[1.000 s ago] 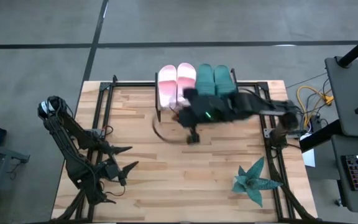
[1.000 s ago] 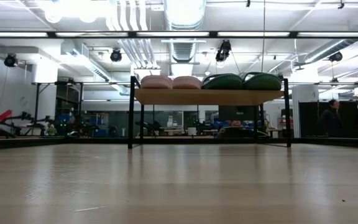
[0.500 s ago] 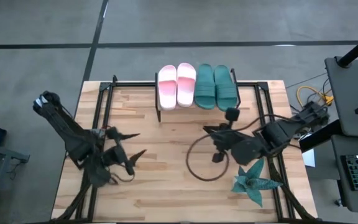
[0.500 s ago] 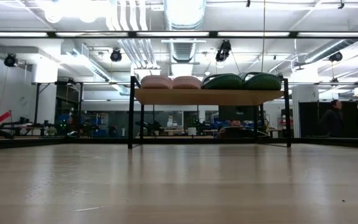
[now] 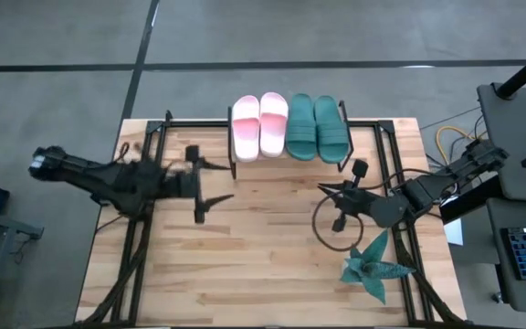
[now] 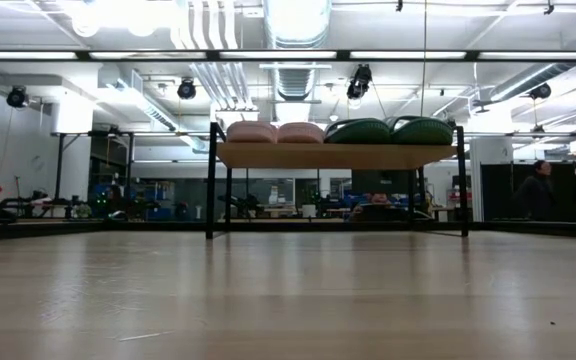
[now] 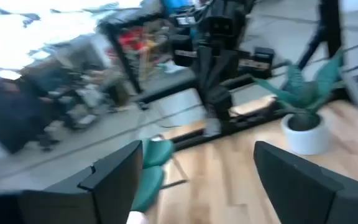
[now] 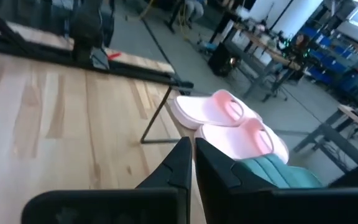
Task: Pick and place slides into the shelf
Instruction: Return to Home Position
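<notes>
Up on the shelf (image 6: 333, 155), the pink slides (image 5: 260, 126) and teal slides (image 5: 316, 128) sit side by side, away from both grippers. The left gripper (image 5: 219, 180) has its fingers wide apart; the right gripper (image 5: 329, 191) has them pressed together, empty.

Right wrist view: teal slides (image 8: 278, 171) mostly hidden behind right pincer (image 8: 191, 142), only sliver showing.
</notes>
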